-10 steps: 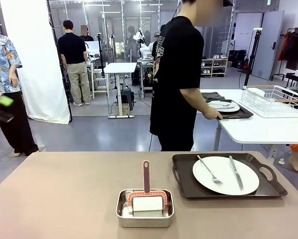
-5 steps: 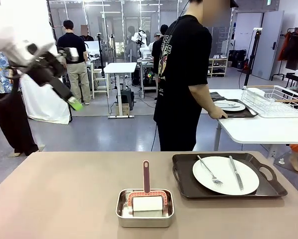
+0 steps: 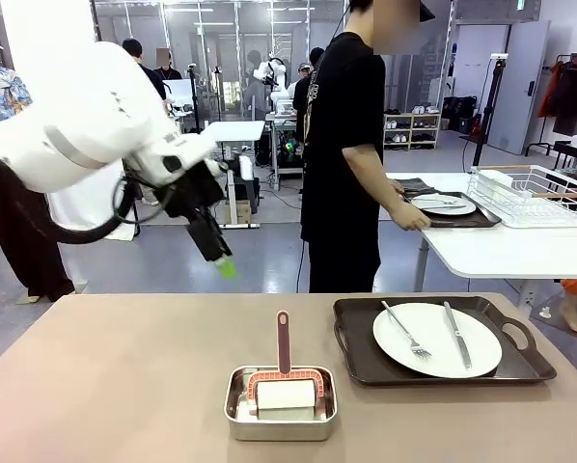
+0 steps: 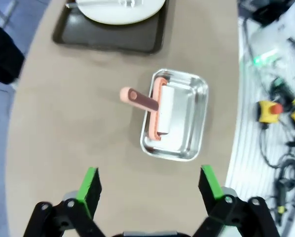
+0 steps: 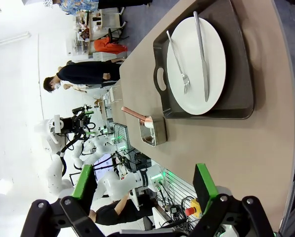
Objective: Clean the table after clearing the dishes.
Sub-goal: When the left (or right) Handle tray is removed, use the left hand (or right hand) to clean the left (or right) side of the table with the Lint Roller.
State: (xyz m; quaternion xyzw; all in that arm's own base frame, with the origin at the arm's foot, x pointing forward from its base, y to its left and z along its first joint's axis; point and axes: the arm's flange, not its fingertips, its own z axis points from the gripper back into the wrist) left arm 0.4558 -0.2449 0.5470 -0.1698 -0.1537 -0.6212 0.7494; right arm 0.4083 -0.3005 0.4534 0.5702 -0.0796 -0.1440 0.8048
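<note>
The left gripper (image 4: 148,185) hangs in the air with its green pads (image 4: 90,183) spread wide and nothing between them, looking down on the brownish table (image 4: 49,128). Below it sits a small steel pan (image 4: 189,148) holding a white roller (image 4: 166,111), whose pink handle (image 4: 137,98) sticks out over the pan's rim. In the front view that handle's long axis points nearly straight up.

The right gripper (image 5: 143,185) is likewise wide apart and empty, off the table's right end. Just right of the pan, apart from it, lies a dark brown handled tray (image 3: 351,352), its long side along the table. On it is a round white plate (image 3: 438,357) bearing a fork (image 3: 404,331) and a knife (image 3: 456,336), both angled toward the far edge.

The pan stands close to the near edge, and the table's left half lies bare. Beyond it, the person's hand (image 3: 411,220) grips a second tray (image 3: 467,223) with a plate (image 3: 445,205) on a white table (image 3: 501,253), beside a wire rack (image 3: 530,198). The print on the person's black T-shirt is too small to read.
</note>
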